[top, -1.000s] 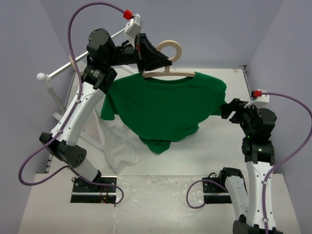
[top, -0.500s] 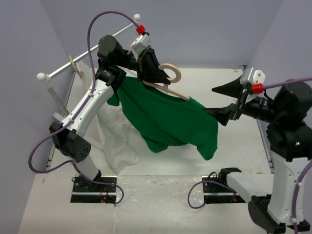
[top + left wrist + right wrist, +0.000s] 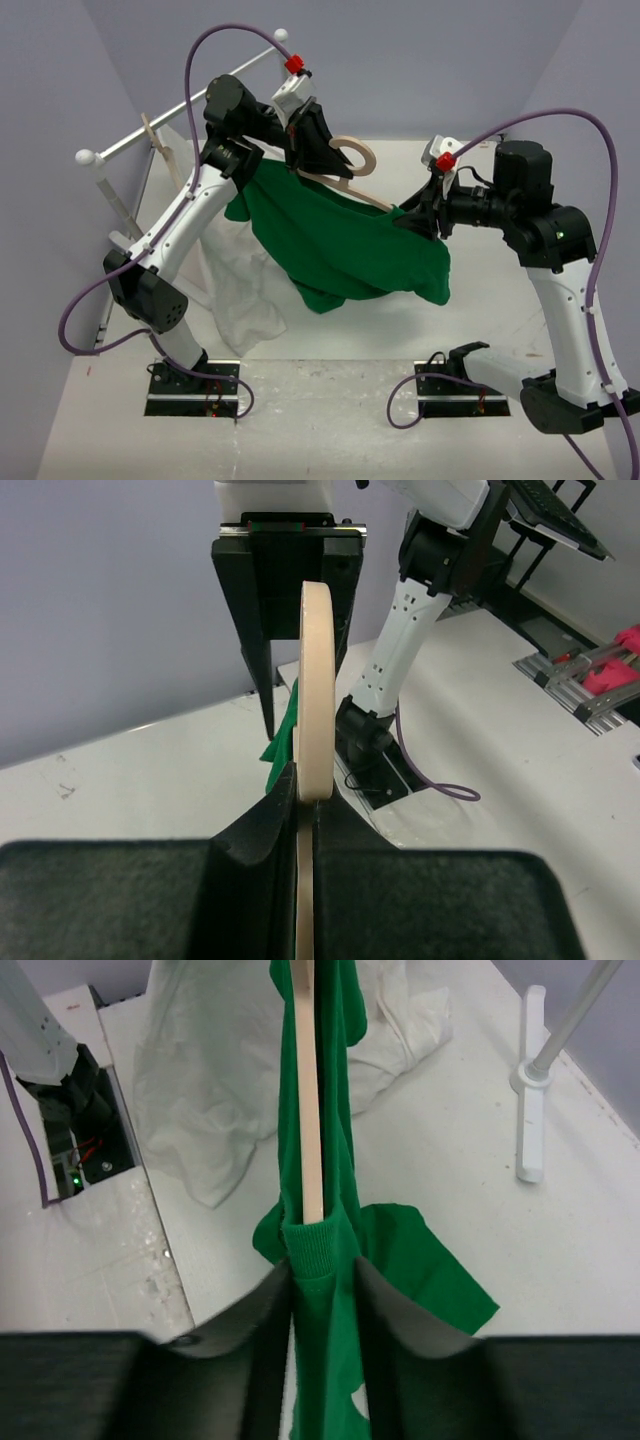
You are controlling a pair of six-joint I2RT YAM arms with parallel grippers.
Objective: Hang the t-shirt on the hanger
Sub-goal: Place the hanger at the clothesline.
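over the white table [image 3: 330, 345], at twelve o'clock, our left gripper [image 3: 322, 165] is clamping the hanger [image 3: 352, 158]. at three o'clock our right gripper [image 3: 412, 222] is closing on the t-shirt [image 3: 340, 250].

We've got a flat white tabletop [image 3: 330, 345], scuffed and speckled along the near strip. Lying on it: the white foot of a clothes rack [image 3: 529, 1130] with a crumpled white translucent garment hanging from it at left, two black arm base plates [image 3: 180, 395], and loops of purple cable [image 3: 390, 402].

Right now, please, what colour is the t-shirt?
The t-shirt is bright green, clearest in top external view.
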